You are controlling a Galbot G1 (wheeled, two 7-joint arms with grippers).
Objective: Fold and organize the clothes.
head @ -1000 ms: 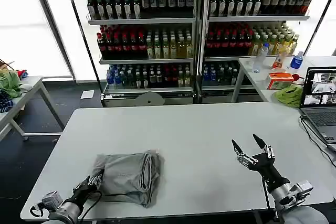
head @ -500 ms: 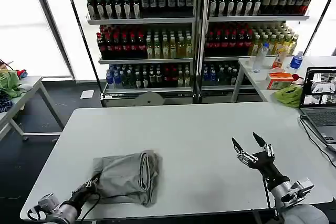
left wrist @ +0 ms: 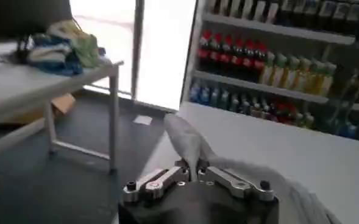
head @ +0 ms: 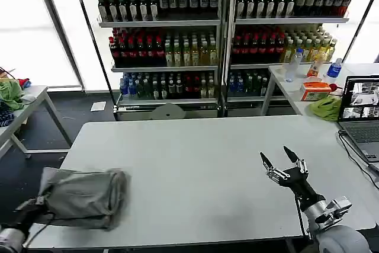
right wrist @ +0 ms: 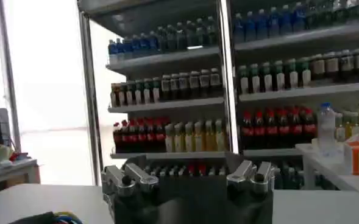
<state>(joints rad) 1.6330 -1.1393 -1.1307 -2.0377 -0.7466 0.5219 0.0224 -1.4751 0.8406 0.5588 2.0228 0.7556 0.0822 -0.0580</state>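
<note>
The left gripper (left wrist: 194, 173) pinches the folded shirt (head: 83, 198) at the tabletop (head: 207, 164) edge — right gripper (head: 279, 163) spread wide, no writing legible.

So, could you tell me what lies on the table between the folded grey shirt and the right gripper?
Nothing: in the head view, bare table separates the folded grey shirt from the open right gripper.

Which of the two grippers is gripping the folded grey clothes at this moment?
The left gripper, at the table's near left corner, is shut on an edge of the folded grey clothes. The right gripper hovers open and empty over the table's right side.
</note>
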